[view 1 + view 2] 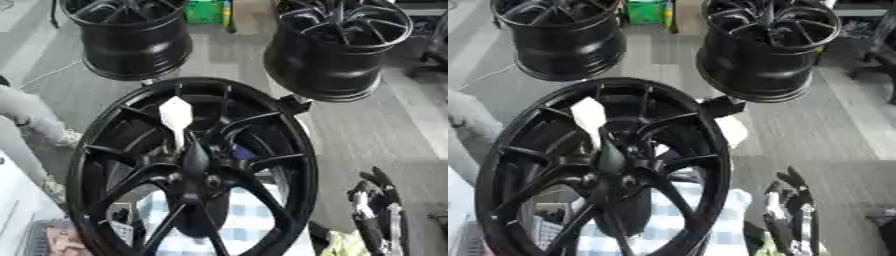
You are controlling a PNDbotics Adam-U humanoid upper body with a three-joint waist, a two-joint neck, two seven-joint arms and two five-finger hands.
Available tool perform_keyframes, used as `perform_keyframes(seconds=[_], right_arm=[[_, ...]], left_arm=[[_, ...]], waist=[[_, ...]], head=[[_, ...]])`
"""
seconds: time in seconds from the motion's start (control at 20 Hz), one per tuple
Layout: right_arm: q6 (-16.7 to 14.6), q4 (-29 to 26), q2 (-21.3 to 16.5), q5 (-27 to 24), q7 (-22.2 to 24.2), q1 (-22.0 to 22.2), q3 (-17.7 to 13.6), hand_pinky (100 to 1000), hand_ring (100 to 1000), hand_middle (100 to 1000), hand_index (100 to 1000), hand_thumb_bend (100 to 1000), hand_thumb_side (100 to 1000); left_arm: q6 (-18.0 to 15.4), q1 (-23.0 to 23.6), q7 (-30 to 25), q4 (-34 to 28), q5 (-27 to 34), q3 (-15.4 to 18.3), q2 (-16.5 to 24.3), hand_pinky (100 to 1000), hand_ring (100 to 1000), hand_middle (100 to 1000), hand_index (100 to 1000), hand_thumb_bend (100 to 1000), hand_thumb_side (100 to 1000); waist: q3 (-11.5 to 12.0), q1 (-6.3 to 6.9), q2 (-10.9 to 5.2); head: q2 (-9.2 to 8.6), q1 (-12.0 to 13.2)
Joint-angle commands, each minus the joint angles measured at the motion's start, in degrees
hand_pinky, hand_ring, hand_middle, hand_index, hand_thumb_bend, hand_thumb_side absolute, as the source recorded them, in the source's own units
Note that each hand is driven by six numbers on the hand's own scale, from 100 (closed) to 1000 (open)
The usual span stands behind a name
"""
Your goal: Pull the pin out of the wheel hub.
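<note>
A large black wheel hub (300, 150) stands tilted in the foreground, its spokes meeting at a dark centre (194, 172). A white pin (175, 117) with a broad flat head rises from that centre and narrows downward into it. My right hand (378, 210) shows at the lower right, fingers up and relaxed, open and holding nothing. It is well to the right of the hub's rim and apart from the pin. My left hand shows in neither view.
Two more black wheels (136, 42) (337, 52) stand behind on the grey floor. A blue-and-white checked cloth (245, 220) lies under the near hub. A green box (203, 11) is at the far edge. A person's grey-clad limb (26, 117) is at the left.
</note>
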Motion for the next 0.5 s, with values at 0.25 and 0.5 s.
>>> perform_keyframes(seconds=[0.25,0.5], right_arm=[[0.0,-1.5,-0.7,0.6,-0.3,0.0,-0.5,520,541,734,898,100,539],[0.1,-1.7,-0.6,0.6,-0.4,0.2,-0.5,520,541,734,898,100,539]], left_arm=[[2.6,-2.7,1.8,2.0,-1.6,1.2,-8.9,718,657,728,897,100,711],[2.8,-4.3,0.3,4.8,-2.5,0.8,-11.1,719,658,732,898,100,725]], waist=[[0.6,-0.02,-0.83],[0.7,-0.18,-0.70]], head=[[0.98,0.8],[1.83,0.6]])
